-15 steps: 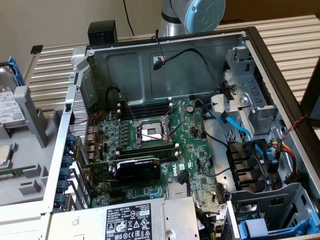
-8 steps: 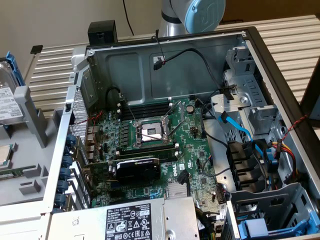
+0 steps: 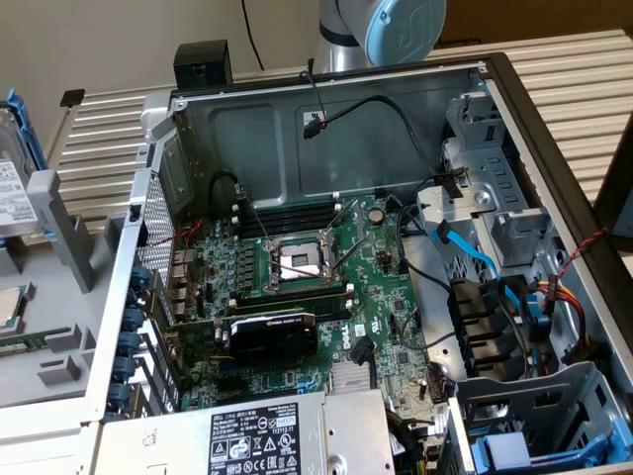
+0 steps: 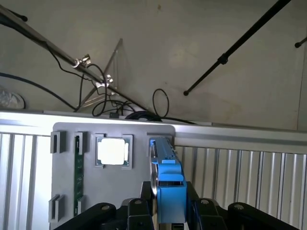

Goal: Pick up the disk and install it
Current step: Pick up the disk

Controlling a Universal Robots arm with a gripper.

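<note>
The disk [image 4: 165, 163] stands on edge in a slot of the grey holder tray [image 4: 136, 143], beside the processor chip [image 4: 113, 151]. My gripper [image 4: 170, 206] straddles the disk; I cannot tell whether it is clamping.

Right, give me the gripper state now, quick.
The gripper: astride the flat silver-grey metal disk with bright blue plastic rails, which stands on edge in the grey holder; whether it is clamped cannot be told.

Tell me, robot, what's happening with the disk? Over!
Gripper at the hard drive. It stands on edge in grey holder, outside the computer case. Processor chip beside it, apart.
</note>
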